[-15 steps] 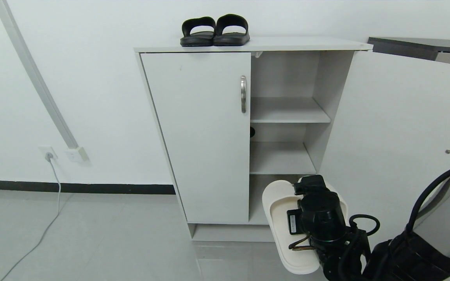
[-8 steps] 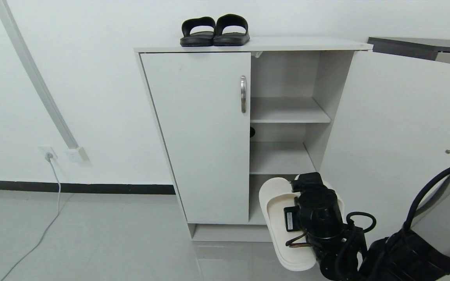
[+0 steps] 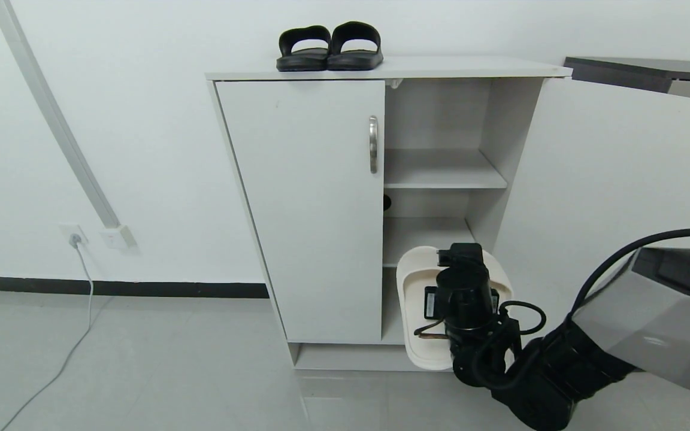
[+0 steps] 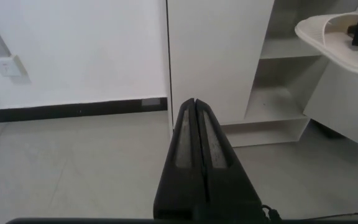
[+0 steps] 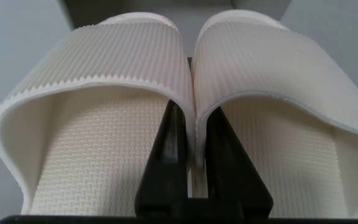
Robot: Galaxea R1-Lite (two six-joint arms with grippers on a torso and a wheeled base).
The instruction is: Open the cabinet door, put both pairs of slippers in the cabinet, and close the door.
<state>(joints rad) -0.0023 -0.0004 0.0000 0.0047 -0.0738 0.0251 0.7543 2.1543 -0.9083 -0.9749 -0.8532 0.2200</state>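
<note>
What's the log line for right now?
right cabinet door: open | right gripper: shut on white slippers, before lower shelves | left gripper: shut, empty | black slippers: on cabinet top

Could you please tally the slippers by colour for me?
black slippers, on top of the cabinet: 2
white slippers, held in the right gripper: 2
Total: 4 slippers
</note>
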